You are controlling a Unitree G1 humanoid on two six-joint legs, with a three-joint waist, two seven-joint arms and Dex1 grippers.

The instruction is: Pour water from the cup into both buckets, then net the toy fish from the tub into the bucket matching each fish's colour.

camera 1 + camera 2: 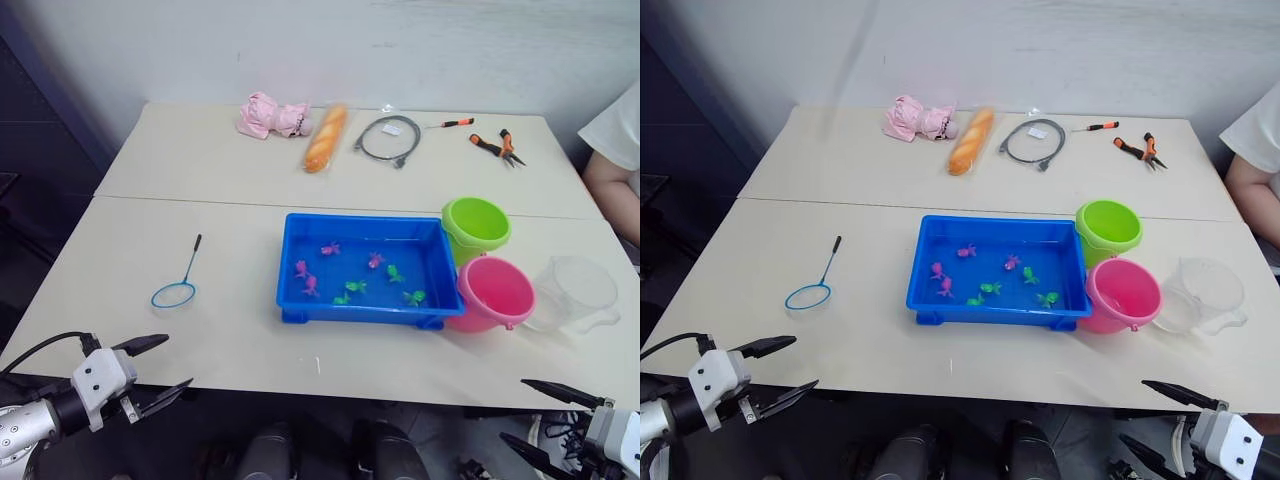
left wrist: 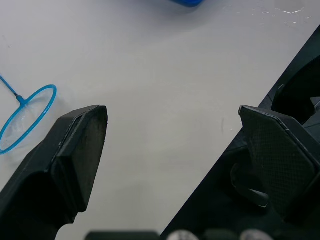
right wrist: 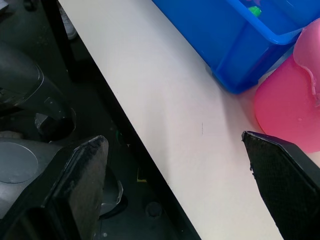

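Cup (image 1: 573, 292) sits near the right edge of the bench (image 1: 200, 160), clear and hard to read against the pale top; handle side cannot be told for certain. Pink bucket (image 1: 490, 294) stands just beside it, touching the right end of the tub (image 1: 360, 268), with the green bucket (image 1: 475, 228) directly behind, toward the far edge. Toy fish (image 1: 356, 286), pink and green mixed, lie scattered in the tub. Net (image 1: 176, 284) lies well apart from all this, toward the left edge, hoop nearest the front.

Left gripper (image 1: 153, 370) hangs off the front edge near the left corner, fingers spread wide, holding nothing. Right gripper (image 1: 548, 415) is below the front edge near the right corner, likewise spread and empty. Nothing yet started.

Risks, as judged:
- Cup, buckets and tub are packed tight. A reach for the cup from the front could clip the pink bucket and shove it into the tub.
- Transparent walls make the rim hard to locate; a misjudged closure may squeeze a wall and tip the cup, spilling whatever it holds.
- A person's arm (image 1: 610, 190) rests at the right edge, close to the cup's lift path.
- Pouring into the rear green bucket means passing over the pink one; drips likely.
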